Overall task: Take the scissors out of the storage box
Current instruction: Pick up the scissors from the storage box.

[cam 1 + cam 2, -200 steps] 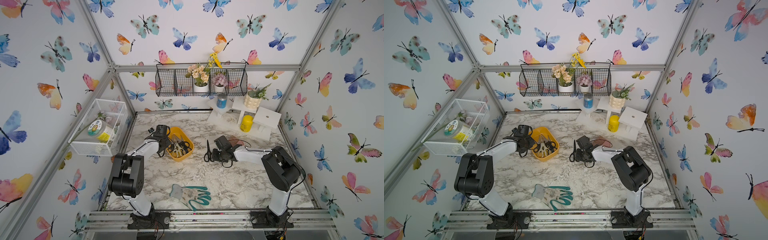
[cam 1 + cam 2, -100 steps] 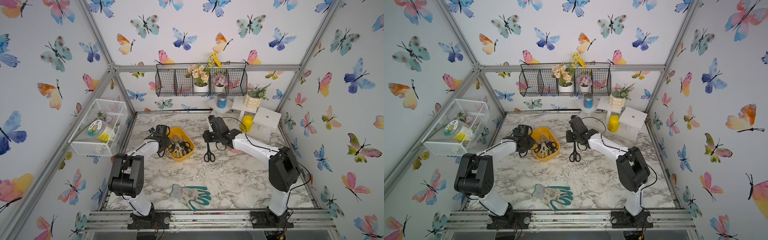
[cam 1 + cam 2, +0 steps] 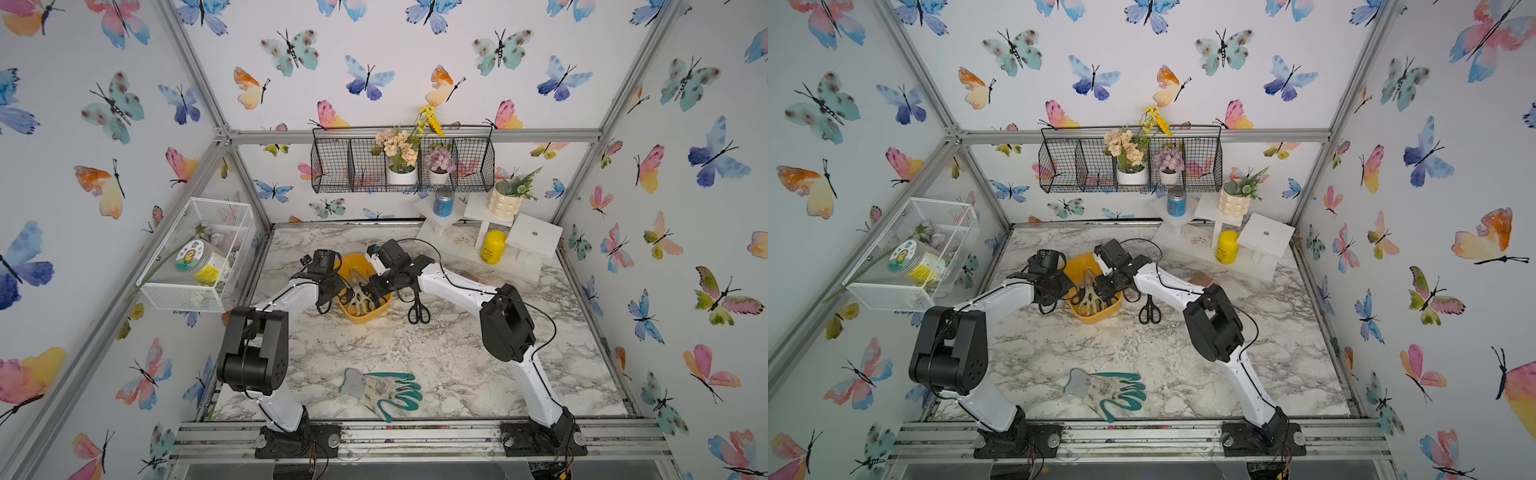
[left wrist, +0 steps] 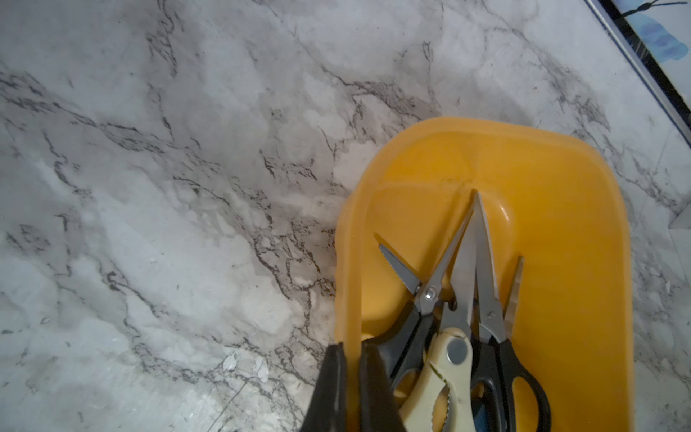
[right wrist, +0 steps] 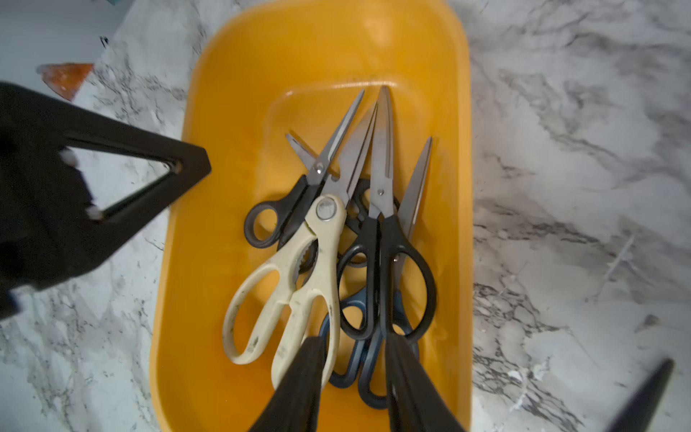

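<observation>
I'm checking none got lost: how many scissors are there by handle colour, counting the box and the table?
Black-handled scissors: 4 (3 in the storage box, 1 on the table)
Cream-handled scissors: 1
Dark blue-handled scissors: 1
Total: 6

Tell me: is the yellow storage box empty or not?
Not empty: cream-handled kitchen shears, black-handled scissors and others lie inside the yellow storage box.

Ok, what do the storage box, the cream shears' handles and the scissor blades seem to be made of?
Storage box: likely plastic, smooth glossy yellow, with soft highlights and moulded rounded corners. Cream shears handles: probably hard plastic, matte, with dark scuffs. Blades: metal, apparently steel, dull grey sheen, shiny rivets at the pivots.
</observation>
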Robot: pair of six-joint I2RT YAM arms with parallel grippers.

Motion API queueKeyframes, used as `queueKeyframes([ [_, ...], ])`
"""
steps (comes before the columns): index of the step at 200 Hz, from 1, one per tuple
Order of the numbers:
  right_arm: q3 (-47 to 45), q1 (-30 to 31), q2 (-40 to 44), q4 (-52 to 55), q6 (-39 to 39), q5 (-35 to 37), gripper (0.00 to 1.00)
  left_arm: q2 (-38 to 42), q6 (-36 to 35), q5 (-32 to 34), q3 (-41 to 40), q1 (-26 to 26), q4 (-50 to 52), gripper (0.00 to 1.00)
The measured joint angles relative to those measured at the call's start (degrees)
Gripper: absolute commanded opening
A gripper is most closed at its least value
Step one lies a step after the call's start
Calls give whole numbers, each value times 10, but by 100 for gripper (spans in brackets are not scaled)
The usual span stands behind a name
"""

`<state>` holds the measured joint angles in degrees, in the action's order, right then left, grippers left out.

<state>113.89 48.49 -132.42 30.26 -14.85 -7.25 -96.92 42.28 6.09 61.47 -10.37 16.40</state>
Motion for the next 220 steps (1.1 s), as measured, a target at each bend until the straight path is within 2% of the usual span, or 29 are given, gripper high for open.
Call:
queueKeyframes([
  [156, 37, 4, -55, 67, 10, -1, 29, 0, 17, 0, 0, -31, -10, 0],
  [184, 33, 6, -55, 67, 10, -1, 25, 0, 18, 0, 0, -33, -10, 0],
  [220, 28, 6, -56, 67, 10, 0, 14, 0, 23, 0, 0, -33, -9, 0],
])
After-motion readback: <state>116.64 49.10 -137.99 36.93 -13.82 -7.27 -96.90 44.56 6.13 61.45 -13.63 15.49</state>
